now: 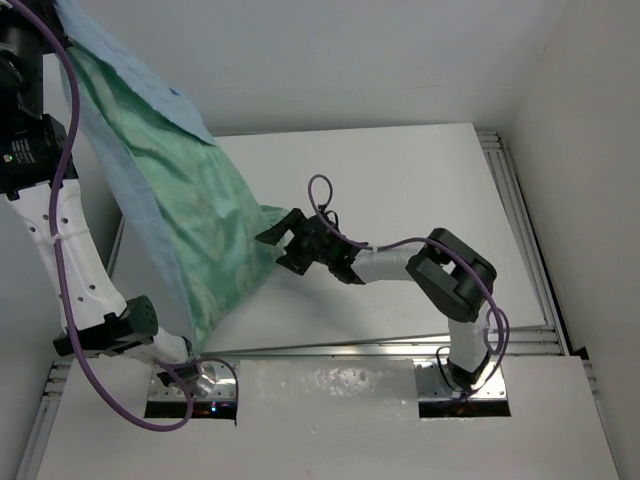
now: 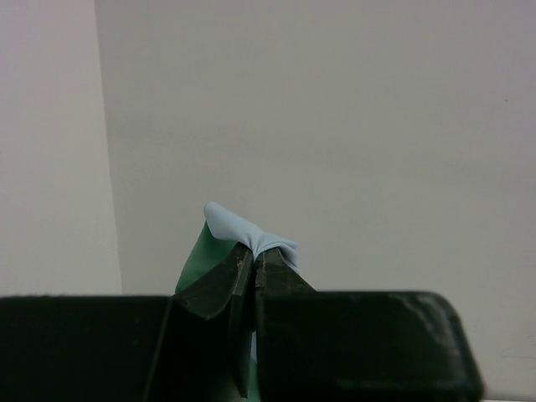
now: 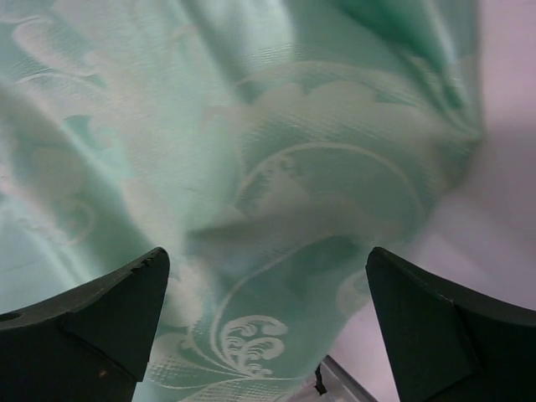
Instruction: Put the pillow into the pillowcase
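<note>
The pillowcase (image 1: pixel 190 210) hangs from the top left down to the table, mint-green satin facing me and a light blue side along its left edge. My left gripper (image 2: pixel 254 260) is shut on a bunched blue and green corner of the pillowcase (image 2: pixel 243 228), high up against the wall. My right gripper (image 1: pixel 281 250) stands open at the case's lower right edge. In the right wrist view its gripper (image 3: pixel 266 255) has the patterned green pillowcase (image 3: pixel 251 126) just ahead of its spread jaws, nothing pinched. The pillow is hidden from every view.
The white table (image 1: pixel 400 180) stretches behind and to the right of the right arm. Metal rails (image 1: pixel 520 220) run along its right side. A shiny base plate (image 1: pixel 330 380) lies between the two arm bases. White walls close in at the back and left.
</note>
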### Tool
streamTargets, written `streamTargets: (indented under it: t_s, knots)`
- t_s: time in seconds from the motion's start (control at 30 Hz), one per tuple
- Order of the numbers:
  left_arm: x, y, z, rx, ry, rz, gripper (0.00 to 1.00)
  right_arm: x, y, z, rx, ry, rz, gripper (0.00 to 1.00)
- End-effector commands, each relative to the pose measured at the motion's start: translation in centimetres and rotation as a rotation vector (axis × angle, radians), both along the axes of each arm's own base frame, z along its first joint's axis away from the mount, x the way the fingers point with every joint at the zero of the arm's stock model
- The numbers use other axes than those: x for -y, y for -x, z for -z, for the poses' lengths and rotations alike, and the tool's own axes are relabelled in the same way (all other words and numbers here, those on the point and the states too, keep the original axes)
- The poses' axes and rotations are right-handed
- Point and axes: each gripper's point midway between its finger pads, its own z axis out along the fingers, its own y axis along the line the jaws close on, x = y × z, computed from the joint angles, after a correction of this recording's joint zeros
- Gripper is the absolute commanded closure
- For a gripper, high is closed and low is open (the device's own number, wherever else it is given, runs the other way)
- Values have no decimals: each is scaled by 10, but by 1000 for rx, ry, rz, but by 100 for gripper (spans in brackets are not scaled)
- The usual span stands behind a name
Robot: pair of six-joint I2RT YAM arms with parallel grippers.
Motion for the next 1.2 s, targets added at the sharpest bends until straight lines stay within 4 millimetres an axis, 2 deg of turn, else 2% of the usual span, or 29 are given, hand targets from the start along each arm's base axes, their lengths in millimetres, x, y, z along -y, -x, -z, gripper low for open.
streamTargets:
  t_s: [0.0,0.07,0.27,0.37,0.43,0.47,0.53,0.57,0.6,0.63,0.73,0.77,0.8,0.87,0.97,1.03,1.07,1.1,1.13,1.17]
  knots:
    - [13,23,-32,101,-42,10,100,13,-2,-20,-17,10,85,1]
    - [11,21,-31,102,-38,7,100,13,2,-18,-32,-29,100,1]
    - [10,17,-30,100,-32,8,100,-15,13,6,-151,-165,105,1]
    - [10,19,-31,104,-39,3,100,-28,7,11,-153,-211,113,1]
    - [9,19,-31,102,-41,-1,100,-39,1,3,-128,-240,100,1]
    - [8,17,-30,99,-38,-4,100,-41,-1,11,-139,-239,104,1]
    - [7,16,-29,97,-34,-8,100,-49,-6,2,-118,-285,102,1]
    - [7,16,-30,98,-34,-5,100,-50,-9,9,-124,-291,110,2]
    - [7,15,-29,97,-33,-5,100,-53,-11,3,-107,-322,110,6]
    - [7,15,-29,95,-32,-5,100,-53,-13,2,-101,-333,118,20]
    - [6,14,-26,86,-27,-4,100,-52,-18,4,-82,-342,135,48]
    - [6,12,-25,81,-25,-3,100,-51,-18,5,-72,-336,136,73]
    - [5,12,-23,75,-24,-5,100,-50,-19,3,-60,-338,140,82]
    - [4,12,-21,66,-27,-15,100,-40,-22,7,-31,-312,170,100]
    - [-1,9,-16,46,-24,-38,100,-20,-33,1,24,-286,201,100]
    - [-4,7,-9,22,-22,-55,100,4,-51,-14,75,-281,236,100]
    - [-8,4,-5,8,-25,-71,100,23,-68,-19,124,-250,264,100]
    - [-10,4,-3,1,-24,-80,100,36,-74,-35,161,-238,270,100]
    - [-13,0,4,-20,-16,-90,100,46,-82,-43,194,-214,276,100]
    - [-14,-2,7,-28,-13,-93,100,66,-98,-50,276,-138,285,100]
